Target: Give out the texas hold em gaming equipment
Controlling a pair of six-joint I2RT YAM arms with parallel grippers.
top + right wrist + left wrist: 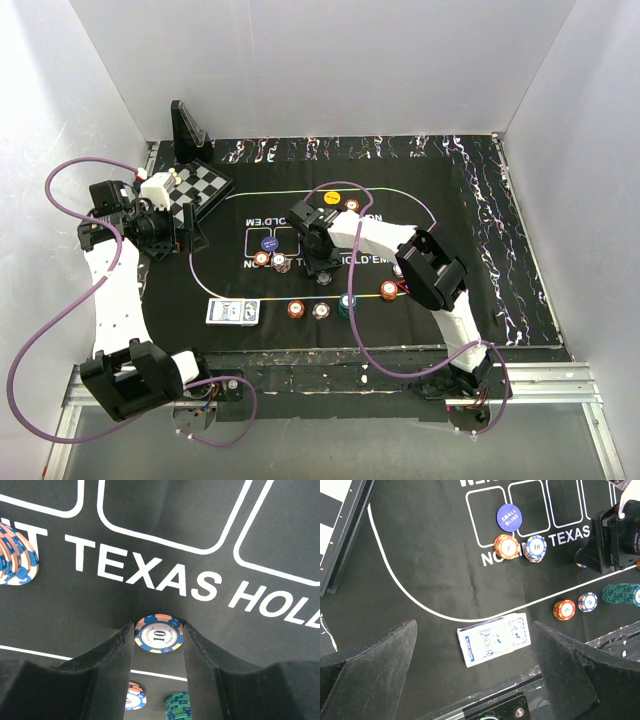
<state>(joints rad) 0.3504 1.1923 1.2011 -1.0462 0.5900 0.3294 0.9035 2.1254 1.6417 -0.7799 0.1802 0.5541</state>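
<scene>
Several chips and the cards already lie on the mat; distribution seems partly done. The right pincer straddles a 10 chip, lower centre; the left pincer stands apart.

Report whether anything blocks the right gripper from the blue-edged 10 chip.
Nothing visible does. The blue-edged 10 chip sits directly between the fingertips of the right gripper, one finger close on each side, with only black mat around it.
</scene>
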